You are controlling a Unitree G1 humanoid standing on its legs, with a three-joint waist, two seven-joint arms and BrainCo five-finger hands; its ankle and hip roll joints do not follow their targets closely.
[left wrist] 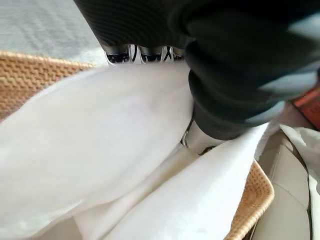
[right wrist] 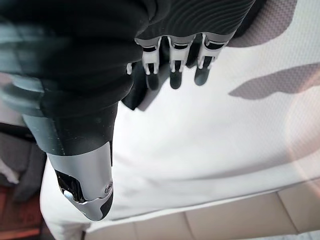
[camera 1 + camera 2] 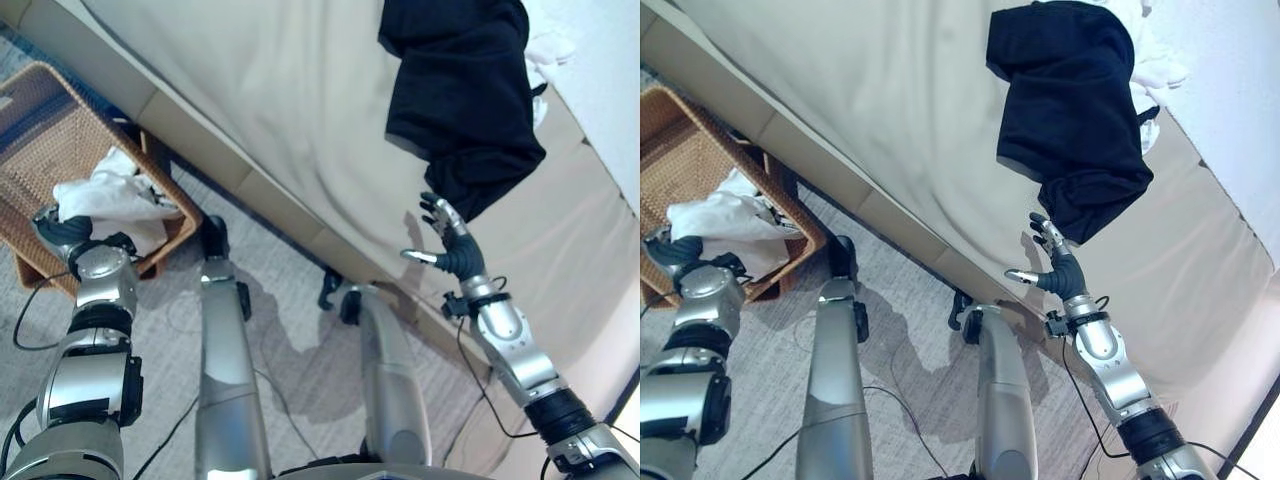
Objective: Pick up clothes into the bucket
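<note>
We see the black garment (image 3: 462,100) lying on the beige bed (image 3: 280,100), its long axis running away from us with its lower corner hanging just past our right hand (image 3: 447,238); that hand is spread open, fingers reaching to the hem and gripping nothing, and is by far the nearer one. Our left hand (image 3: 60,228) is down at the wicker basket (image 3: 45,130), buried in the white cloth (image 1: 100,150) there. We cannot tell whether its fingers are curled or straight.

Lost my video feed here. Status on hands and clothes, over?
Right hand open at the black garment's lower edge on the bed. Left hand at the white cloth in the wicker basket, fingers hidden. Nothing blocking.
</note>
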